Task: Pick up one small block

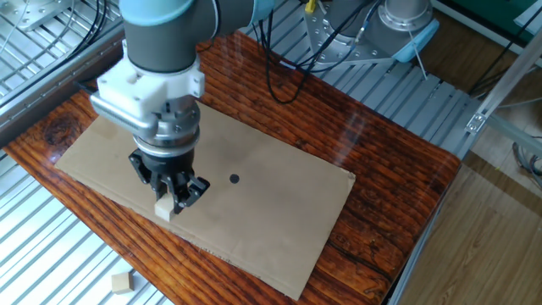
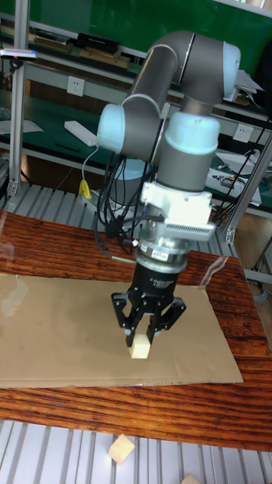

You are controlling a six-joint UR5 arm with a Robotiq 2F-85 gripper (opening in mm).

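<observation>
Nearest us, a tanner wooden block [image 1: 123, 283] lies on the metal slats in front of the tabletop [image 1: 398, 182], well apart from everything else. Further in, we see the cardboard sheet [image 1: 271, 212] spread over the wood. Above its front part our claw [image 1: 172, 200] points straight down, its fingers [image 2: 130, 322] clamped on the small block [image 1: 164, 209], which pokes out below the tips; we cannot tell whether it clears the cardboard. Beyond sits a small black dot [image 1: 235, 179].
</observation>
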